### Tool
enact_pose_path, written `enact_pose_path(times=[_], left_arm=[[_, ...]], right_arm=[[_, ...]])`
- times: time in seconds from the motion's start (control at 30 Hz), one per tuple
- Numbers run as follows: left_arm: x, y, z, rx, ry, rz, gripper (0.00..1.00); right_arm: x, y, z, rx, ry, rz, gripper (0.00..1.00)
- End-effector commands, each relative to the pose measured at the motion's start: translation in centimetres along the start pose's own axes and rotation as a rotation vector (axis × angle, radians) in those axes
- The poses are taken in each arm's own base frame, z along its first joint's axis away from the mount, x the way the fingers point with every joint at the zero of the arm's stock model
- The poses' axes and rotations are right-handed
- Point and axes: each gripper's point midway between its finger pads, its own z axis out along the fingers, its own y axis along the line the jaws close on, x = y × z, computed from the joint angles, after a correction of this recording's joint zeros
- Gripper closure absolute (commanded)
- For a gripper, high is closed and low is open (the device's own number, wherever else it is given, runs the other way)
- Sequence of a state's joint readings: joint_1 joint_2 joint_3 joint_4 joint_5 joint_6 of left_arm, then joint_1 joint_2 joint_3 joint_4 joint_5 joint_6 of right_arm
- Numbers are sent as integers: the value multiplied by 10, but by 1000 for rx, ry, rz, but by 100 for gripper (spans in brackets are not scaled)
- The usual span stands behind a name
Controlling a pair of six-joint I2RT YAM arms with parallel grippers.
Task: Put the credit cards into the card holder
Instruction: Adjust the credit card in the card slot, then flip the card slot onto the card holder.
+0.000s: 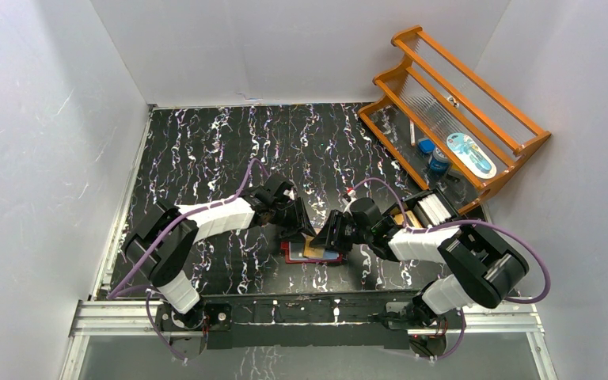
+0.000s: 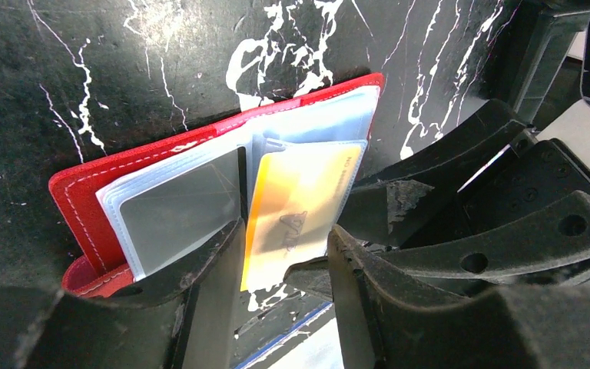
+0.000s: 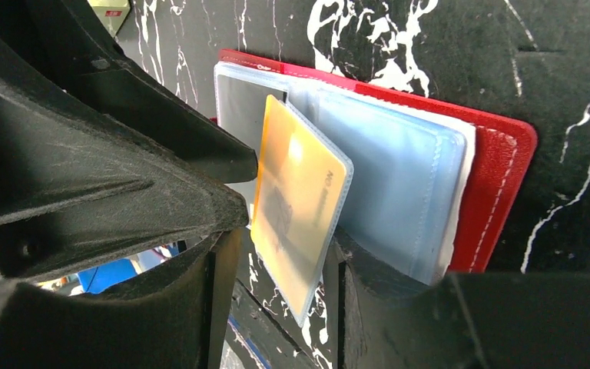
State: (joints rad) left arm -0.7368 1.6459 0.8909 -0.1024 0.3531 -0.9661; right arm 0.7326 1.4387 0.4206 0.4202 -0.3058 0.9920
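Observation:
The dark red card holder (image 1: 294, 255) lies open on the black marbled table, also in the left wrist view (image 2: 77, 200) and right wrist view (image 3: 499, 177). Its clear bluish pockets (image 3: 399, 184) fan out. The orange credit card (image 2: 296, 204) sits inside one clear pocket leaf that stands up from the holder (image 3: 296, 192). My left gripper (image 2: 284, 261) is open, with the leaf's lower edge between its fingers. My right gripper (image 3: 280, 284) is open too, straddling the same leaf from the other side, one finger (image 3: 384, 284) on the bluish pockets. The table's edge with a blue line (image 2: 307, 346) lies below.
An orange wooden rack (image 1: 459, 103) with small items stands at the back right. A black open box (image 1: 431, 210) with pale contents sits beside the right arm. White walls close in the table on three sides. The two grippers (image 1: 317, 231) nearly touch over the holder.

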Motion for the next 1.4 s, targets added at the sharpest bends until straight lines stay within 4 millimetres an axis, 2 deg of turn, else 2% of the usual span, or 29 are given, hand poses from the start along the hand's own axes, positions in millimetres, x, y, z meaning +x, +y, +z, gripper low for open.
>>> enact_pose_path(times=[0.0, 0.27, 0.53, 0.83, 1.07, 1.3, 1.37], left_arm=[[16, -4, -5, 17, 51, 2, 57], [17, -7, -3, 38, 62, -3, 57], [17, -19, -7, 95, 65, -7, 56], [17, -17, -12, 76, 65, -18, 54], [-9, -11, -37, 10, -15, -19, 52], [-38, 10, -65, -65, -102, -40, 51], [-47, 22, -71, -105, -126, -35, 51]], right_arm=[[-19, 31, -8, -104, -69, -25, 49], [-25, 58, -24, -195, -110, -30, 50], [-23, 59, -20, -210, -90, -22, 51], [-27, 58, -17, -201, -104, -23, 50], [-31, 60, -16, -195, -107, -37, 50], [-34, 61, -12, -178, -103, -39, 49], [-36, 61, -9, -170, -101, -42, 49]])
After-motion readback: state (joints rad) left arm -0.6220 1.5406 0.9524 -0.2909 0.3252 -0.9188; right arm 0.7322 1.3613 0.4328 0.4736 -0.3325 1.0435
